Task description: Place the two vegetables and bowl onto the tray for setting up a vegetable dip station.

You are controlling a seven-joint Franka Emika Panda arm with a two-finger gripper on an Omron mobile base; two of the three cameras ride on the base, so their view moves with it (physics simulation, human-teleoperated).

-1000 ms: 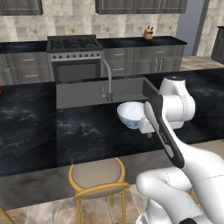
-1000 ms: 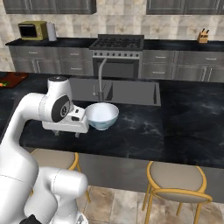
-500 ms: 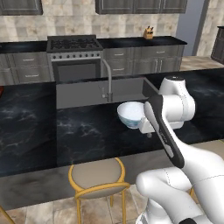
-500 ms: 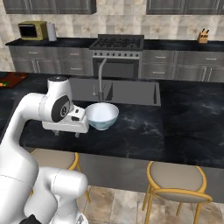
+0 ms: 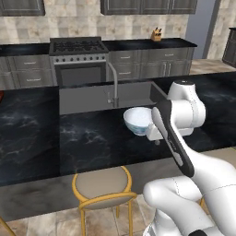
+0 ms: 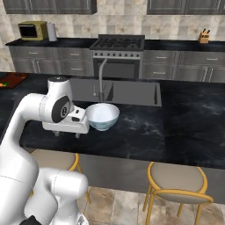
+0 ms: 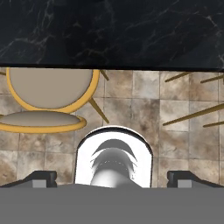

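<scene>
The white bowl (image 5: 137, 120) (image 6: 102, 116) stands upright on the black island counter, just in front of the sink. My gripper (image 6: 67, 134) (image 5: 156, 141) hangs beside the bowl, over the counter's front edge, and points down. Its fingers stand wide apart with nothing between them. In the hand view the fingertips (image 7: 42, 178) frame my own white base below. The reddish-brown tray (image 6: 15, 79) lies on the counter at the far left. Small orange and green bits (image 6: 3, 83) show at its near end, too small to name.
A sink (image 6: 125, 92) with a tall faucet (image 6: 101, 77) lies behind the bowl. Yellow-framed stools (image 5: 102, 186) (image 6: 178, 180) stand under the counter's front edge. A stove (image 6: 116, 44), a microwave (image 6: 30, 30) and a knife block (image 6: 203, 36) line the back wall.
</scene>
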